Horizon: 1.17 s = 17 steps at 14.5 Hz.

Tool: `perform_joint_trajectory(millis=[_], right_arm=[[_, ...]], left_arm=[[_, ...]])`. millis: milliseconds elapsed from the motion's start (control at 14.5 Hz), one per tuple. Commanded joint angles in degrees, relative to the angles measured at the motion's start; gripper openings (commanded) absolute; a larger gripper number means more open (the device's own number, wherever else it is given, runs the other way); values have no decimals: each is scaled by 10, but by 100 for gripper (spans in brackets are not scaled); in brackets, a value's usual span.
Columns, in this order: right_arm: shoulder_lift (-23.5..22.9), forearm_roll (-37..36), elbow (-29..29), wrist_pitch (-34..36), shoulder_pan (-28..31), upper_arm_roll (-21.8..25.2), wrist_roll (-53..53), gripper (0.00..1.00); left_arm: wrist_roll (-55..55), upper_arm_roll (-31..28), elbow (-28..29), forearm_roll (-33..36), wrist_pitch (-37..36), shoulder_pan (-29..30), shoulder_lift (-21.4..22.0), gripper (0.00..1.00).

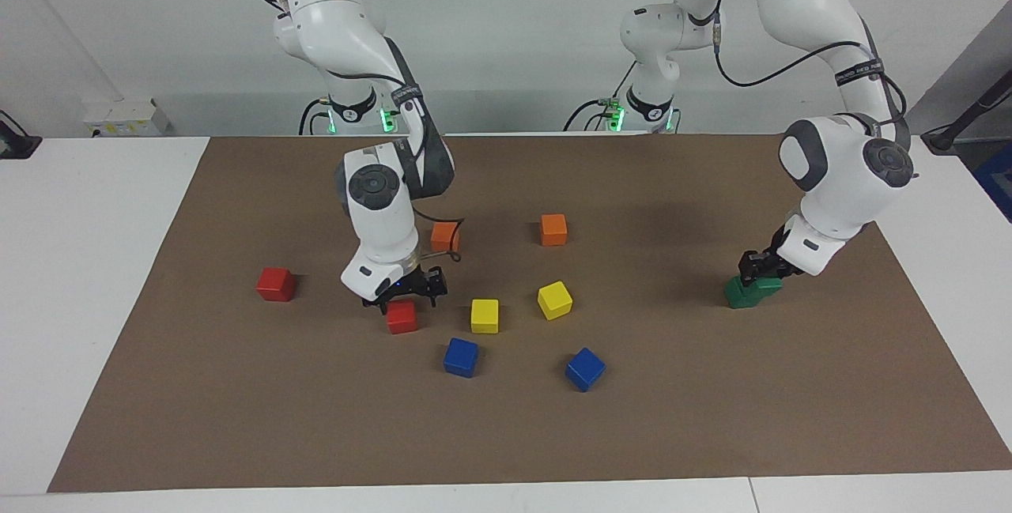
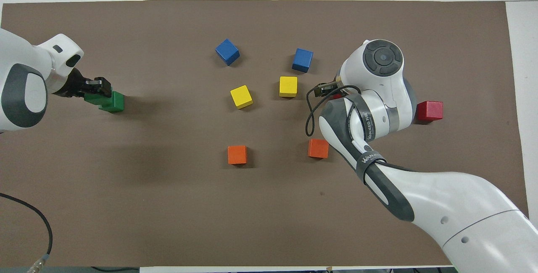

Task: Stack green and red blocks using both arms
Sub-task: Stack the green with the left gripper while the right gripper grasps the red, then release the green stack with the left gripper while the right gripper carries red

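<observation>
At the left arm's end of the mat, my left gripper [image 1: 760, 266] [image 2: 96, 86] is shut on a dark green block [image 1: 768, 285] [image 2: 93, 98]. That block rests offset on the second green block [image 1: 738, 296] [image 2: 114, 101]. My right gripper [image 1: 403, 295] [image 2: 329, 89] hangs open just over a red block [image 1: 402, 318], one finger on each side of the block's top. In the overhead view the right arm hides nearly all of that block. Another red block [image 1: 276, 284] [image 2: 429, 110] sits alone toward the right arm's end.
Two orange blocks [image 1: 445, 236] [image 1: 553, 229] lie nearer the robots. Two yellow blocks [image 1: 485, 315] [image 1: 554, 299] and two blue blocks [image 1: 461, 356] [image 1: 585, 368] lie beside the red block under the gripper. A brown mat [image 1: 711, 418] covers the table.
</observation>
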State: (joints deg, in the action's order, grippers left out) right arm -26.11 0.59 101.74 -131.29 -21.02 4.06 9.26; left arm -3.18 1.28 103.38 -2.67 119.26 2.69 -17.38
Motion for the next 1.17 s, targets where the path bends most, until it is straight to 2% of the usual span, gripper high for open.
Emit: perform_joint_trajectory(millis=[0,276,345,414,483,622,691,760,829,898,967,1105], right_arm=[[-3,-5,10,-18,3,-2,14,100],[-4,2,7,-22,12,-2,13,100],[-4,2,7,-22,13,-2,13,99],[-4,2,7,-22,14,-2,13,92],[-4,2,7,-22,14,-2,13,81],[-4,2,7,-21,14,-2,13,39],[-4,2,7,-20,14,-2,12,16],[-4,2,7,-18,14,-2,13,0],[-3,3,6,-15,14,-1,14,0],[-3,4,1,-12,14,1,14,0],[1,3,-14,5,16,7,13,0],[12,-7,-62,80,48,12,5,0]], left_arm=[[-8,-2,24,6,12,2,18,0],[-5,-2,32,6,17,2,20,0],[-5,-2,32,6,18,3,20,0],[-5,-2,32,6,19,3,19,0],[-4,-2,32,6,19,2,19,0],[-4,-2,32,6,19,2,19,0],[-4,-2,32,6,19,2,18,5],[-3,-2,32,6,20,2,18,38],[-3,-2,32,6,21,3,18,85],[-3,-2,32,6,23,5,18,100],[-3,-2,32,6,22,4,18,100],[-3,-2,32,6,22,4,18,100]])
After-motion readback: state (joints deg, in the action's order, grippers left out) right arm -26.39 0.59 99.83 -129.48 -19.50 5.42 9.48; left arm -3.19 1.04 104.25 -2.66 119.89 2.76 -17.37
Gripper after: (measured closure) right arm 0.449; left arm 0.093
